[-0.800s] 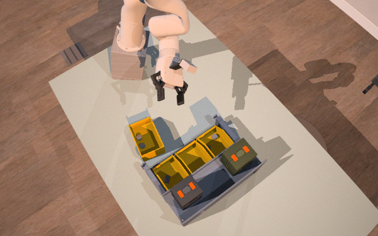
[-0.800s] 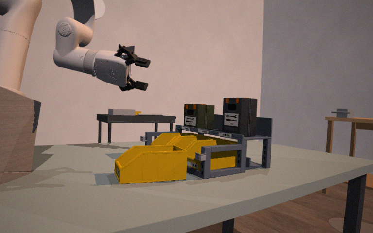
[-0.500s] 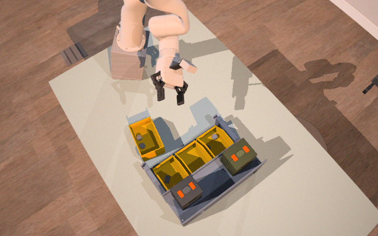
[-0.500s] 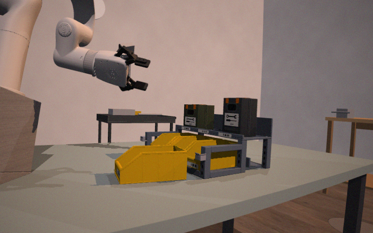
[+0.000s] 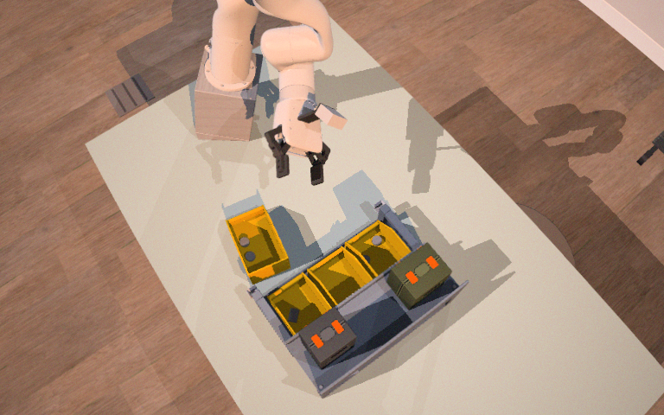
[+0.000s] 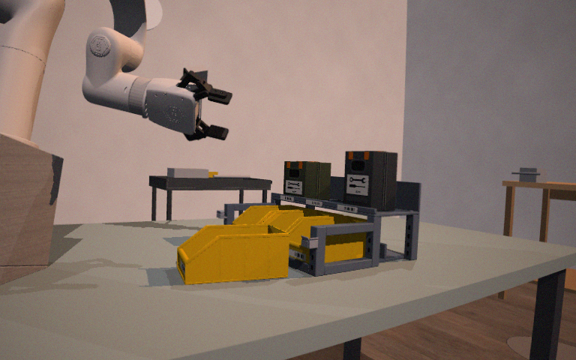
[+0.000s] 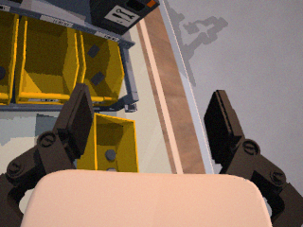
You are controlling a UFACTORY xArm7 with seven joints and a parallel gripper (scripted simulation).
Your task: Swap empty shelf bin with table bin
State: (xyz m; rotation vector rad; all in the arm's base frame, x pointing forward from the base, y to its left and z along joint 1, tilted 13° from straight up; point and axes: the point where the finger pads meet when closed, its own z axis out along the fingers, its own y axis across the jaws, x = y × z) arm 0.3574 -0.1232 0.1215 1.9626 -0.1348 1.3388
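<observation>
The gripper (image 5: 299, 175) (image 6: 223, 114) (image 7: 150, 100), its 2 fingers wide apart with nothing between them, hangs above the table (image 5: 513, 317) (image 6: 382, 313), between the arm's base and the shelf (image 5: 377, 354) (image 6: 346, 266). The empty bin (image 5: 338, 275) (image 7: 47, 57) occupies the middle of 3 places in the shelf's lower level, a bin on either side. The bin with parts (image 5: 258, 245) (image 6: 238, 259) (image 7: 115, 142), containing 2 round parts, stands on the table just in front of the shelf, towards the long table edge that runs past the base's left side in the top view. A green case (image 5: 419, 273) (image 6: 314, 180) and a dark case (image 5: 328, 337) (image 6: 369, 180) rest on the upper board.

Step in hand, as judged: removal of the empty bin; neither transfer is done. The fingers should be turned downward and aligned with 1 wall of this bin, 1 finger inside and 1 outside, well forward of the board. The gap to each neighbour looks narrow, so a front-wall grip may be safer. The bin should be raised just enough to pass the lip, since its rear end lies under the board, then drawn straight forward, kept level. The base side of the table, towards the far long edge, offers room for setting it down.

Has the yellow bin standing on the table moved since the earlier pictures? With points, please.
No. The yellow bin (image 5: 280, 243) (image 6: 241, 259) (image 7: 127, 142) sits at the same spot beside the shelf's (image 5: 274, 313) (image 6: 346, 229) corner.
</observation>
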